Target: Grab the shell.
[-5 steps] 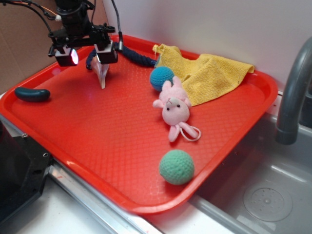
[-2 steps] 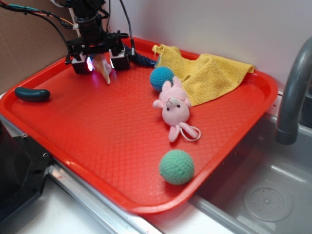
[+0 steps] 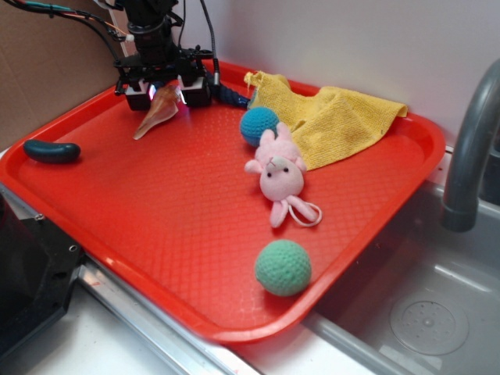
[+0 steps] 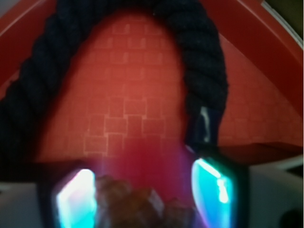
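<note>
The tan shell slants at the back left of the red tray, its thin point down on the tray toward the left. Its knobbly wide end sits between the fingers of my gripper. In the wrist view the shell fills the gap between the two glowing pads, and my gripper is shut on it. The tray floor lies right under the fingers.
A dark blue rope curls just behind the gripper and arches across the wrist view. A dark bean-shaped piece lies left. A blue ball, pink bunny, green ball and yellow cloth lie right. A grey faucet stands beyond the tray.
The gripper has turned, narrowed its fingers and moved toward the tray's back edge. The shell went from lying with its tip toward the front to slanting with its tip out to the left.
</note>
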`<state>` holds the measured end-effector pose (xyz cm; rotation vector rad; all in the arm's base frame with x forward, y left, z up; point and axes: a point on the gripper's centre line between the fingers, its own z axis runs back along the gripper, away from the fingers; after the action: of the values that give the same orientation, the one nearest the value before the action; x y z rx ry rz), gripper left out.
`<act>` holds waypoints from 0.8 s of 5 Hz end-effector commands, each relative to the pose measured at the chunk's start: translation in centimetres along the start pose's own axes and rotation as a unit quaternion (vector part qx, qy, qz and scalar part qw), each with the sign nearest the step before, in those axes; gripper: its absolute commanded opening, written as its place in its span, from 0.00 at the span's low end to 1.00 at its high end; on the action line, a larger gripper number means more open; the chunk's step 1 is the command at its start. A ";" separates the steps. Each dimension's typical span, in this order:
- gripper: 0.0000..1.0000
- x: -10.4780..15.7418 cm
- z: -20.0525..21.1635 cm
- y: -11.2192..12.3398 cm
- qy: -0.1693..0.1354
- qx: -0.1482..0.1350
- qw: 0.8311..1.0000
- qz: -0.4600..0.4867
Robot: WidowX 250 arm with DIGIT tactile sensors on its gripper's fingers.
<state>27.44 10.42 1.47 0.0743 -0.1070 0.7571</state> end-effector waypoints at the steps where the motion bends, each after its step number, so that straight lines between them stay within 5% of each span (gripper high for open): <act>1: 0.00 -2.8 7.2 1.0 -0.026 -0.054 0.997 -0.056; 3: 0.00 -6.0 15.2 -0.8 -0.033 -0.103 0.973 -0.204; 4: 0.00 -7.5 17.7 -0.9 -0.071 -0.081 0.971 -0.215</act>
<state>21.97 1.06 16.76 -0.0101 -0.2176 0.3121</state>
